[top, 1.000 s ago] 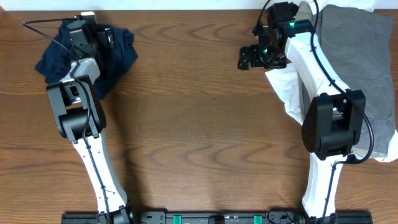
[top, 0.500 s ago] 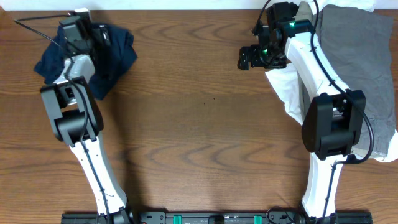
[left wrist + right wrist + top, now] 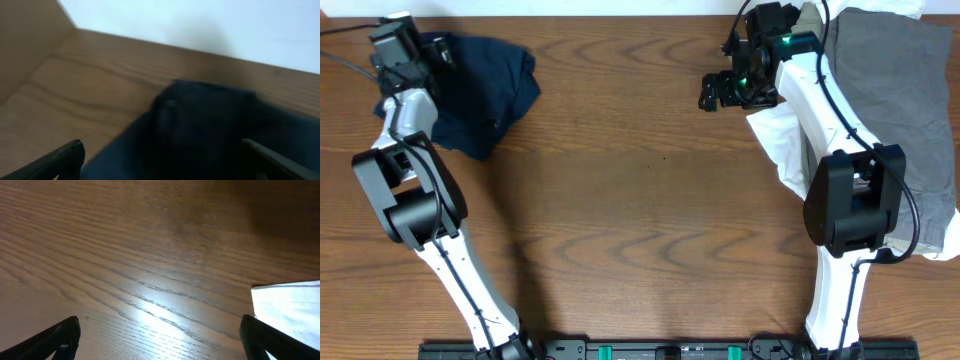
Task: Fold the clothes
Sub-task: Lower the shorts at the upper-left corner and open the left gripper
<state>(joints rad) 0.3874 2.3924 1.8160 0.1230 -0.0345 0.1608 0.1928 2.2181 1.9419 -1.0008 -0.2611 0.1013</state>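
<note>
Left claw point(image 3: 162, 146) gapes empty over the navy garment point(image 3: 485, 90), far left — right claw point(image 3: 715, 92), equally wide, hovers beside white cloth point(image 3: 778, 140).

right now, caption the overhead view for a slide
Open left pincer at navy garment, open right pincer beside white garment

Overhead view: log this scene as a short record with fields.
Left end effector: open, empty, facing the crumpled dark navy blue fabric garment
Right end effector: open, empty, above bare brown wooden table
Right side: flat grey fabric garment lying over crumpled white fabric garment
Folding: not yet done
</note>
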